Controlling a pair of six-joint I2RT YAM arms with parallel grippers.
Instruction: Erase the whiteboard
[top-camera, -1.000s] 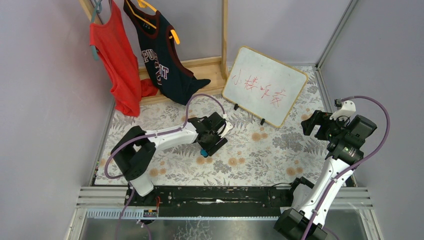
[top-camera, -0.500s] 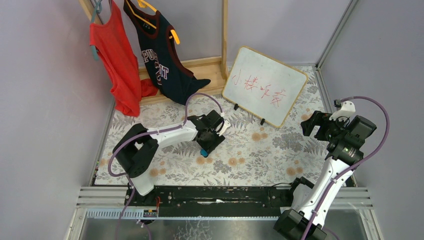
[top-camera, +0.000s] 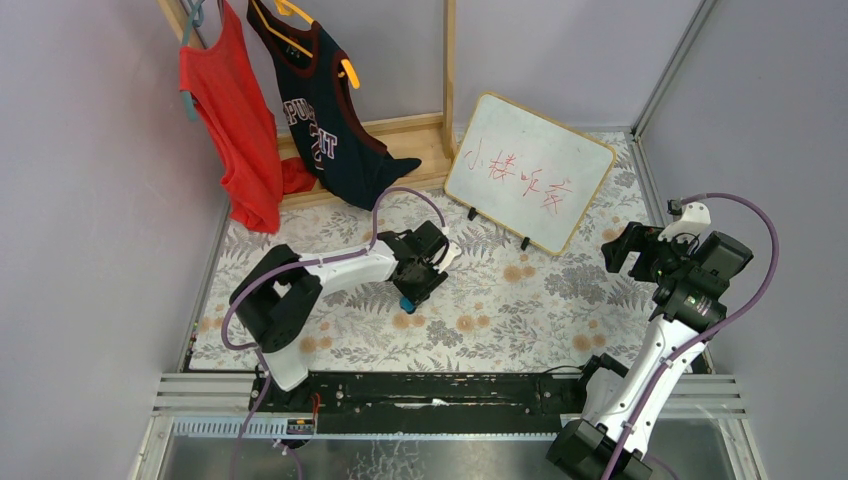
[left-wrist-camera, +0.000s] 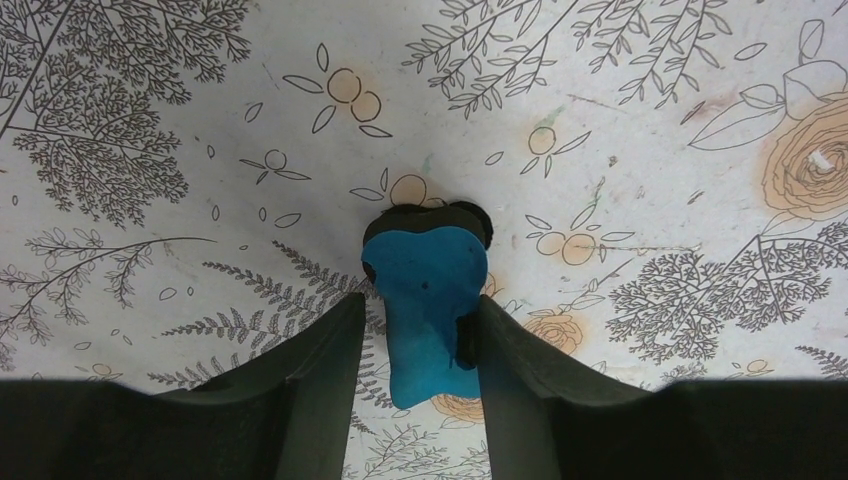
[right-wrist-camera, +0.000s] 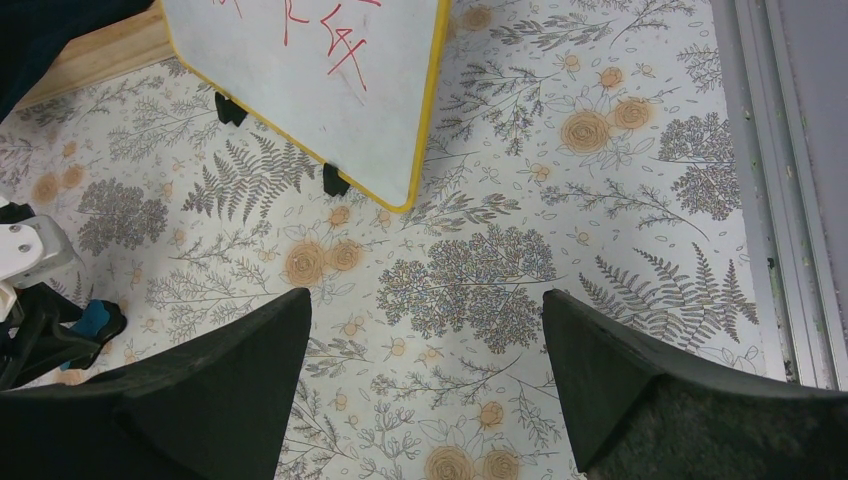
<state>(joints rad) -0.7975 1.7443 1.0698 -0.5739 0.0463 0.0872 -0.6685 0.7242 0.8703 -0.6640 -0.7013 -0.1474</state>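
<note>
Scene: two robot arms work at a table (top-camera: 520, 300) covered with a fern and flower print, seen from above and from each wrist.
Whiteboard: the whiteboard (top-camera: 530, 172) stands propped at the far side of the table, leaning back on small black feet (right-wrist-camera: 334, 182); it has a thin light-wood frame and rounded corners.
Writing: red marker characters (top-camera: 520, 180) run across the middle of the whiteboard, none of them wiped.
Eraser: a small blue eraser (left-wrist-camera: 428, 300) with a dark underside lies flat on the table, in front of the whiteboard and to its left, well apart from it.
Left end effector: the left end effector (left-wrist-camera: 418, 302) is lowered over the eraser with one finger on each side. The finger on the right of the wrist view touches the eraser's dark edge; a thin strip of printed table shows between the other finger and the eraser's lower half, so the fingers are partly apart, not clamped.
Right end effector: the right end effector (right-wrist-camera: 425, 300) hangs above the table in front of the whiteboard's right corner, fingers spread wide with only table between them.
Clothes: left of the whiteboard, a red top (top-camera: 235, 130) and a dark jersey (top-camera: 325, 120) hang on a wooden rack (top-camera: 449, 60).
</note>
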